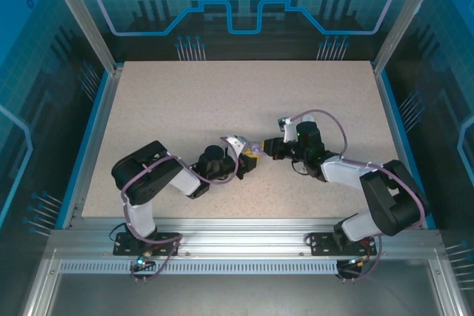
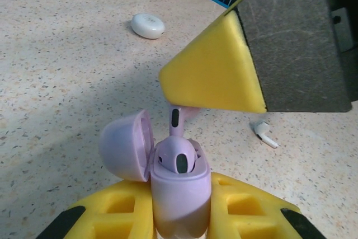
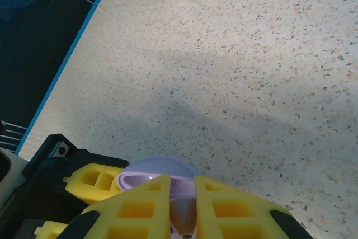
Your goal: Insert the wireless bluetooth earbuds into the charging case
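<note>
Over the middle of the worktop, the left fingers are clamped on the purple charging case, its lid swung open, and one purple bud already sits in its socket. The right fingers pinch the second purple bud stem-down just above the case, so I judge the purple pair half done. A white bud lies loose nearby and the closed white case rests nearer the worktop's edge, so the white set looks untouched
</note>
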`<state>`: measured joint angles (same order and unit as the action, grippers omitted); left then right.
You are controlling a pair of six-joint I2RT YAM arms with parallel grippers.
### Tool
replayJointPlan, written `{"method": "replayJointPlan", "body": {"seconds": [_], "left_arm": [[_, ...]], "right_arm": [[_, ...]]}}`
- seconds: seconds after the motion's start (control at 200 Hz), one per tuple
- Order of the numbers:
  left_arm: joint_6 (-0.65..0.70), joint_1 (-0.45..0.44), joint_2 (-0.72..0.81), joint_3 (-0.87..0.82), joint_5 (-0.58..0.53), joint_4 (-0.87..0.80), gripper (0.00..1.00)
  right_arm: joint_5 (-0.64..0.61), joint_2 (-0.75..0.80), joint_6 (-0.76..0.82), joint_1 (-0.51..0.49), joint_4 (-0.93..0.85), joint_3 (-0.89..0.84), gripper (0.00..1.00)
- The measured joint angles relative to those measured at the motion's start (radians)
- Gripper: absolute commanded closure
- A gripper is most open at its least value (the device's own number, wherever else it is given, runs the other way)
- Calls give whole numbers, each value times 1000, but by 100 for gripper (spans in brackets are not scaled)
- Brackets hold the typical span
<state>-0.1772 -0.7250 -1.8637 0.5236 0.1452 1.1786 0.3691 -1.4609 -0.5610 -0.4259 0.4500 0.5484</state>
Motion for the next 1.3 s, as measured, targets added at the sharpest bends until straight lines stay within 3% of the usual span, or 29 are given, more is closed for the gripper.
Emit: {"method": "replayJointPlan", "body": {"seconds": [0.18,0.405,0.75,1.005,1.171,1.301], "left_arm": [[0,11,-27,13,-50,8,78],[0,17,-28,83,-55,154,78],[0,16,-28,81,-87,169,78],[-9,16,68,-14,-187,170,78],[-22,27,209,-87,-234,146,78],[-23,34,336,-129,-284,63,78]], "right_arm": [[7,-26,-15,-1,-30,-6,85],[5,-111,-42,-6,-121,-29,84],[-25,-56,-45,-6,-221,-8,78],[-119,121,21,-7,-584,171,73],[-186,125,84,-26,-829,315,69],[-250,42,71,-39,-1057,494,66]]}}
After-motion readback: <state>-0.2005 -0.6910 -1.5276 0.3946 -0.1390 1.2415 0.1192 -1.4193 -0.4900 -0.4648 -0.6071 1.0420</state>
